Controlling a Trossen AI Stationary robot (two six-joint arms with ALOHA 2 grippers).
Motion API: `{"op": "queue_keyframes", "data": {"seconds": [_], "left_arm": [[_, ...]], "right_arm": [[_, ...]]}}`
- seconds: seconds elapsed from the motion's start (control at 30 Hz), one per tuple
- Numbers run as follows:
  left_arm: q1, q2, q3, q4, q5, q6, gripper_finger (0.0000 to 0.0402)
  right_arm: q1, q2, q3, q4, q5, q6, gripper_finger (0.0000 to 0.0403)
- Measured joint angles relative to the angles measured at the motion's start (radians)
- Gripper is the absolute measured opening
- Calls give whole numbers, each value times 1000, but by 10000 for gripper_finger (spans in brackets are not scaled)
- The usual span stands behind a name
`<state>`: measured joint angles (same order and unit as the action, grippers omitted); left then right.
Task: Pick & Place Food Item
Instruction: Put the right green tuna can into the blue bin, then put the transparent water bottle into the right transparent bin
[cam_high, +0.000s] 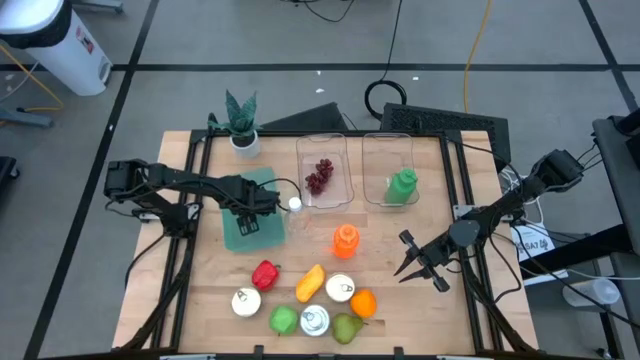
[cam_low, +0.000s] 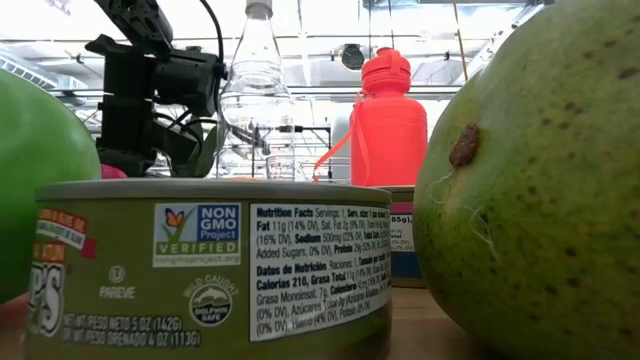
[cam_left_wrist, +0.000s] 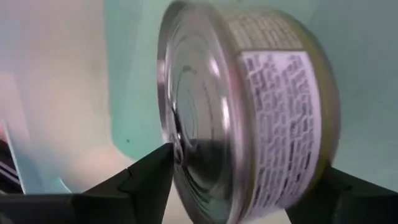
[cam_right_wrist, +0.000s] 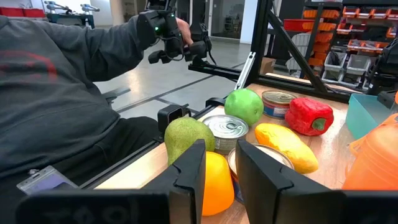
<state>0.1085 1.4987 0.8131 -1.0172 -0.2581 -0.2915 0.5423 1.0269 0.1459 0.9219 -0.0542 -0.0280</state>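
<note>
The left pincer hangs over the teal tray and pinches a tin can between its two fingers; the left wrist view shows the can held on edge, flat lid facing outward, with the tray's teal floor directly beyond it. The likeliest trouble is that the can, gripped across a smooth metal wall, slides or twists in the fingers, or, once let go on edge, rolls off the tray and onto the bench. Just beside the pincer stands a clear bottle, close enough that a wide swing could knock it over. The right pincer waits well off to the far side of the bench, its fingers nearly closed with nothing between them; beyond it lie a pear, an orange and more cans, which a careless move could scatter.
</note>
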Motion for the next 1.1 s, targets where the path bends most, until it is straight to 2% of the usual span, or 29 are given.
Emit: {"op": "queue_keyframes", "data": {"seconds": [0.23, 0.43, 0.8, 1.0, 1.1], "left_arm": [[0, -24, 34, -9, 48, -7, 264], [0, -26, 82, -10, 50, -4, 264], [-11, -26, 95, -32, 107, -25, 264], [-39, -25, 95, -46, 94, -26, 264], [-54, -34, 95, -133, 39, -56, 261]], "right_arm": [[0, 0, 0, 0, 0, -2, 75], [0, 0, 0, -11, 0, -2, 75], [0, 0, 0, -19, 0, -2, 75], [0, 0, 0, -19, 0, -2, 75], [0, 0, 0, -19, 0, 0, 75]]}}
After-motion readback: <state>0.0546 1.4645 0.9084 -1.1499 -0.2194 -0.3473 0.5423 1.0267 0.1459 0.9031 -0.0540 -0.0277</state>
